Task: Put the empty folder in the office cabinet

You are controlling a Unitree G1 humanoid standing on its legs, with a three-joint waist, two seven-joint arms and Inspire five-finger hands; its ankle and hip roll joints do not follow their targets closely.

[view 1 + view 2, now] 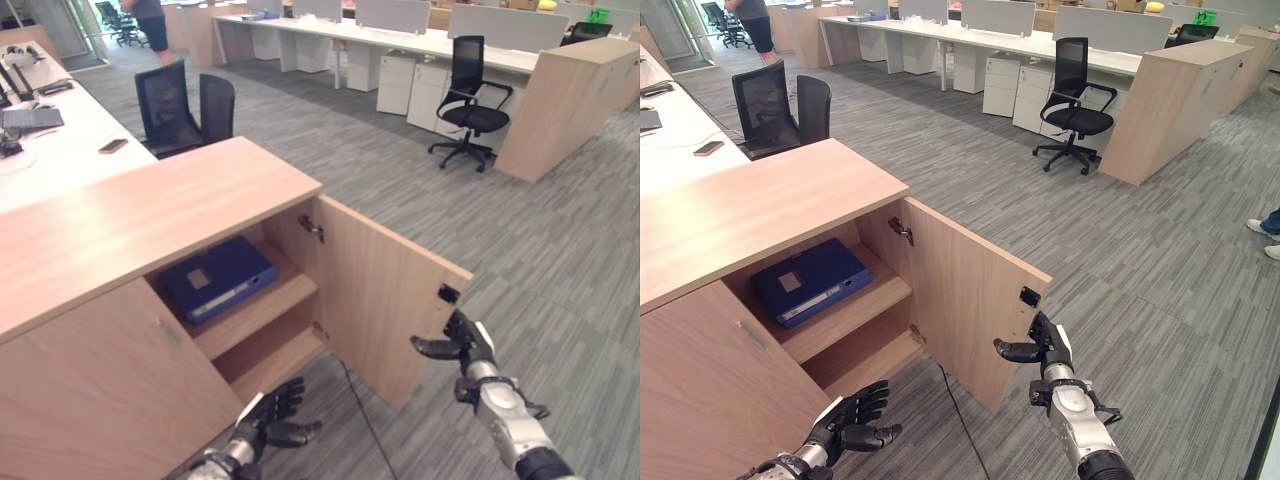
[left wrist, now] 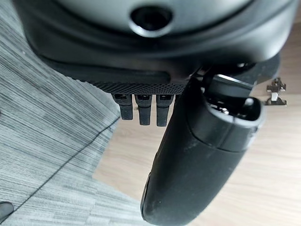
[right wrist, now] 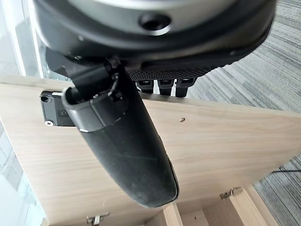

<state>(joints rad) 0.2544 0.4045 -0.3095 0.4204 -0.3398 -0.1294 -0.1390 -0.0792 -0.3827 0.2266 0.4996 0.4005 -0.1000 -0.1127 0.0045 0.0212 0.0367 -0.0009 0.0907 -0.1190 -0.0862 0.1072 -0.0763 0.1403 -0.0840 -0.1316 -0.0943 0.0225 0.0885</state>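
Open door (image 1: pixel 385 300) flanks the shelf opening; folder (image 1: pixel 218 277) lies on upper shelf (image 1: pixel 262 312)

- We see the blue folder (image 1: pixel 218 277) lying flat on the upper shelf, left of frame centre.
- We see the wooden cabinet (image 1: pixel 150 215) with its door (image 1: pixel 385 295) swung open.

The far end of the blue folder (image 1: pixel 218 278) sits in shadow under the cabinet (image 1: pixel 150 215) top, so how far back it goes cannot be seen. The person (image 1: pixel 150 25) by the far desks is cut off by the top edge. The left hand (image 1: pixel 270 415) hides its own palm.
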